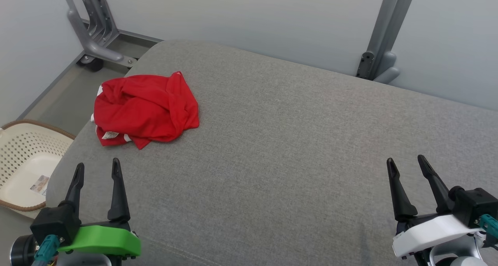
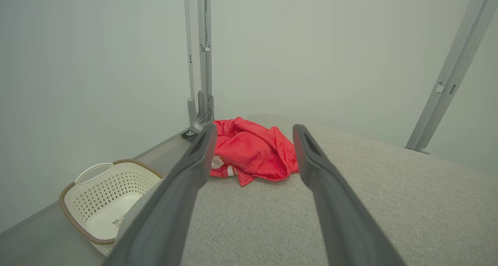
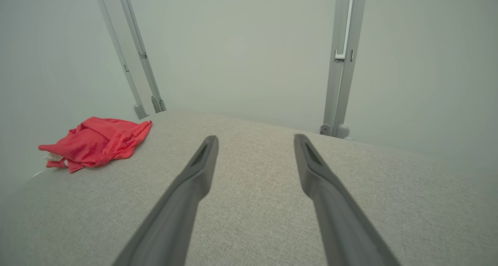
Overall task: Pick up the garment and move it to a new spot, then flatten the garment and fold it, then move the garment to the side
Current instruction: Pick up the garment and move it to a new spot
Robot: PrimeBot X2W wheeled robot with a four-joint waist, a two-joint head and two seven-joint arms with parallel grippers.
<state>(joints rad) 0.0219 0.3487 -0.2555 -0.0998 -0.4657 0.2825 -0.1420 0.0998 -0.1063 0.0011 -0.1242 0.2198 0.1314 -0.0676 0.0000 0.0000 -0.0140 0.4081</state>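
The garment (image 1: 144,109) is a red piece of clothing with a white label, crumpled in a heap near the far left corner of the grey padded surface (image 1: 295,141). My left gripper (image 1: 97,168) hovers open at the lower left, a short way in front of the heap, with nothing between its fingers. In the left wrist view the garment (image 2: 253,151) lies straight ahead beyond the left gripper (image 2: 254,132). My right gripper (image 1: 406,164) is open at the lower right, far from the cloth. In the right wrist view the garment (image 3: 95,141) lies far left of the right gripper (image 3: 255,141).
A cream perforated laundry basket (image 1: 23,161) with a brown rim stands on the floor left of the surface. Grey metal frame legs (image 1: 97,32) rise behind the surface at left, and another leg (image 1: 383,52) at right. A pale wall backs everything.
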